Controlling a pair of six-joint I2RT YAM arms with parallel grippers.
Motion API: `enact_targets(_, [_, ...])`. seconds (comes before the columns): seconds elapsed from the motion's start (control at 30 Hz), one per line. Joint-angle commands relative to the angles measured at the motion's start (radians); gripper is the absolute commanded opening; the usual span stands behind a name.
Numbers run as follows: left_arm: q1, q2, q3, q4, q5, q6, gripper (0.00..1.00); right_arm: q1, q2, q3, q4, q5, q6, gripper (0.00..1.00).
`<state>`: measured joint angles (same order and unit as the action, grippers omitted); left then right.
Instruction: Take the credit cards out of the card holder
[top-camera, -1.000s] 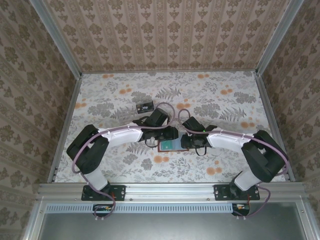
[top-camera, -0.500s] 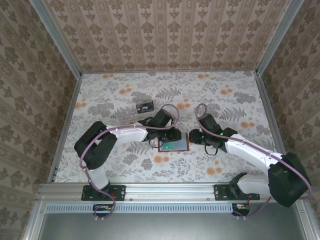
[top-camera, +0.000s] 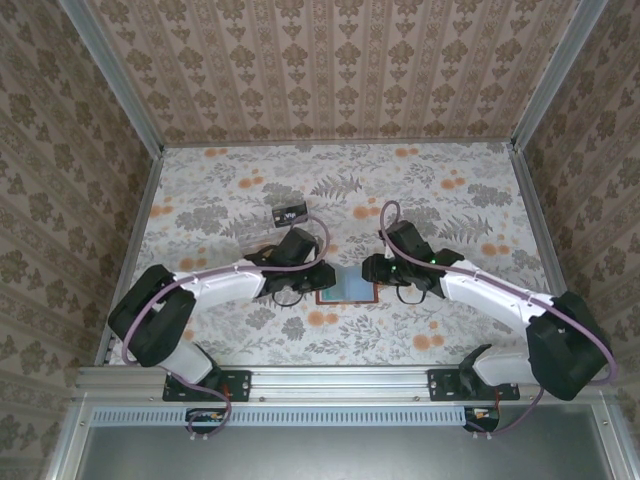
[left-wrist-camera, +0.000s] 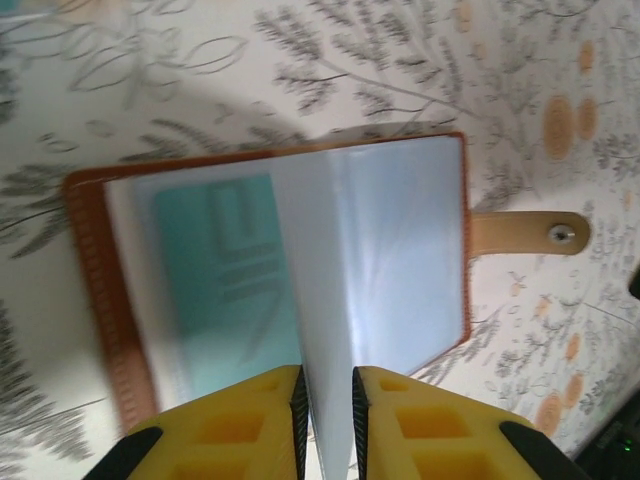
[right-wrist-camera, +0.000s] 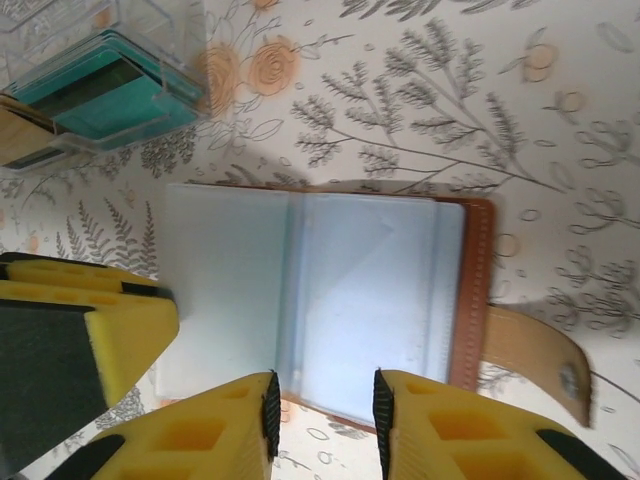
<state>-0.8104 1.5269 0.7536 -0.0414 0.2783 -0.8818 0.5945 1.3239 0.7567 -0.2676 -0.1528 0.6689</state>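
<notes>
Compared with one second ago, we see the left arm (top-camera: 215, 285) lower, with its elbow swung out to the left. The right arm (top-camera: 490, 292) has stretched out, and its elbow now sits far to the right. The grippers have drawn apart. The left gripper (left-wrist-camera: 327, 390) is now at the left edge of the card holder (top-camera: 350, 288) and the right gripper (right-wrist-camera: 325, 392) at its right edge, so the holder lies uncovered between them. Its inside looked teal half a second ago. Now it looks paler, and the left gripper pinches a clear plastic page (left-wrist-camera: 320, 300) standing up from it.

Blurry, illegible print on teal card (left-wrist-camera: 225, 290)
</notes>
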Motion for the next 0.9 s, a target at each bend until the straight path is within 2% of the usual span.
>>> enact_targets(0.0, [0.019,-0.039,-0.024,-0.004,-0.013,0.019,0.21,0.031,0.049,0.041,0.037,-0.039,0.034,0.34])
enact_targets(0.23, [-0.007,0.051,0.036,0.125,0.084,0.011,0.22,0.045,0.056,0.058,-0.009,0.022,0.036,0.35])
enact_targets(0.47, [-0.062,0.189,0.157,0.181,0.131,-0.012,0.26,-0.009,-0.102,-0.021,-0.066,0.094,0.046,0.40])
enact_targets(0.53, [-0.076,0.231,0.189,0.195,0.147,-0.019,0.30,-0.030,-0.150,-0.046,-0.082,0.097,0.043,0.42])
enact_targets(0.6, [-0.089,0.272,0.220,0.193,0.159,-0.024,0.41,-0.049,-0.191,-0.067,-0.093,0.089,0.040,0.44])
enact_targets(0.63, [-0.093,0.283,0.226,0.192,0.162,-0.026,0.42,-0.055,-0.202,-0.074,-0.095,0.083,0.037,0.44])
enact_targets(0.87, [-0.076,0.219,0.182,0.154,0.133,-0.026,0.42,-0.064,-0.198,-0.088,-0.047,0.014,0.035,0.44])
